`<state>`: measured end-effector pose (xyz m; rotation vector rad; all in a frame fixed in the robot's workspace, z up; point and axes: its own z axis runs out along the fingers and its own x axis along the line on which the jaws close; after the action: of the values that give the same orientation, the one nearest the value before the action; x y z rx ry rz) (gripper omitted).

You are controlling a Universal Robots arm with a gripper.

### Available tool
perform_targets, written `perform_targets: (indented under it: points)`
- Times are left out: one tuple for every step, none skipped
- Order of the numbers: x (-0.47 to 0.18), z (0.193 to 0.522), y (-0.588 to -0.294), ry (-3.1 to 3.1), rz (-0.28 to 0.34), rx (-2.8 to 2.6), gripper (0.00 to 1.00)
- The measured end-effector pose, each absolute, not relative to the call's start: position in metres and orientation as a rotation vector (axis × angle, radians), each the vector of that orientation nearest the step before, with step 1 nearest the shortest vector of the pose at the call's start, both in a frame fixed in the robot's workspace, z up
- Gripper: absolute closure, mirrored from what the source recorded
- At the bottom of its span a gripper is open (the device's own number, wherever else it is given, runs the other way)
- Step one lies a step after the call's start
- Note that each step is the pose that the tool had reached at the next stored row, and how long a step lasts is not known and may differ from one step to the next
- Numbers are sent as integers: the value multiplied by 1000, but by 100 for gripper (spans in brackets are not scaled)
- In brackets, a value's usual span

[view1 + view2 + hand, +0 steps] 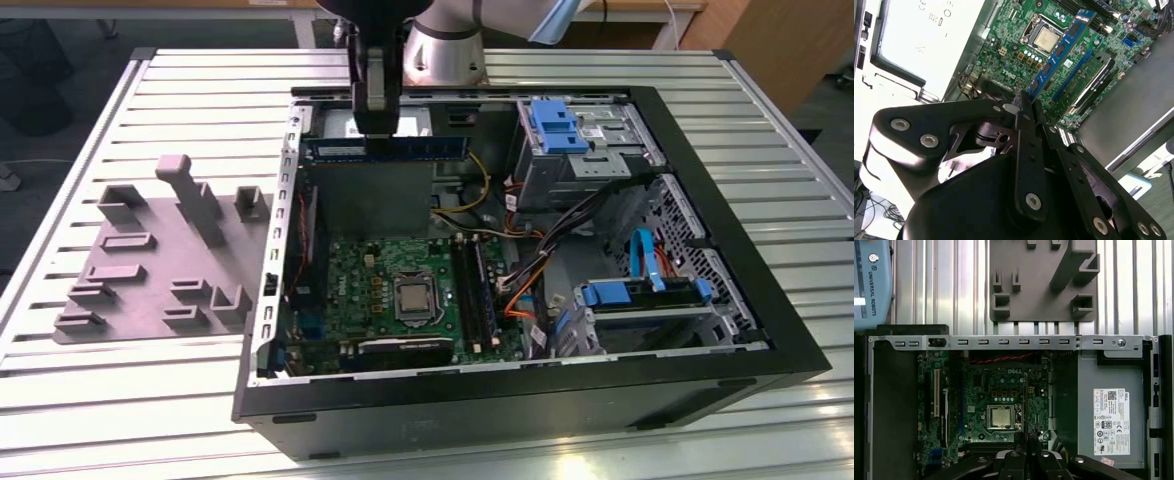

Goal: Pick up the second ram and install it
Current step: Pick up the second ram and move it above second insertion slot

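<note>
The second ram (427,147), a long blue-green stick with black chips and a pale label, hangs level over the rear of the open computer case (534,385). My gripper (380,135) is shut on it from above, near its middle. In the second wrist view the ram (1061,50) runs out from the closed gripper (1026,102), above the motherboard (1009,60). In the first wrist view it is seen edge-on as a thin dark line (1025,405) above the gripper (1026,442). The black memory slots (470,280) lie lower on the board, beside the processor (414,297).
Another green stick (1086,75) sits in a slot. A grey plastic tray (160,250) with upright blocks rests on the slatted table at the exterior view's left. Blue drive cages (561,125), orange and black cables (534,270) and the power supply (1109,405) crowd the case.
</note>
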<state>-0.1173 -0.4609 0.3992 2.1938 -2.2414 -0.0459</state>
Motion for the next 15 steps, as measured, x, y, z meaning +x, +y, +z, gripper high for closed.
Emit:
perform_targets:
  points:
    - [-117,399,-461,-2241,-46,2194,86]
    - [-116,399,-461,-2241,-46,2194,86]
    - [-115,399,-461,-2241,-46,2194,86]
    - [-114,399,-461,-2241,-46,2194,86]
    - [-114,399,-461,-2241,-46,2194,86]
    - [-113,399,-461,-2241,-46,2194,86]
    - [-112,399,-461,-2241,-46,2194,86]
    - [-112,399,-461,-2241,-46,2194,86]
    - [-111,399,-461,-2241,-46,2194,86]
    - [-111,399,-461,-2241,-46,2194,86]
    - [-110,399,-461,-2241,-46,2194,86]
    - [-109,399,-461,-2241,-46,2194,86]
    - [-109,399,-461,-2241,-46,2194,86]
    - [-108,399,-461,-2241,-46,2194,86]
    - [-107,399,-461,-2241,-46,2194,86]
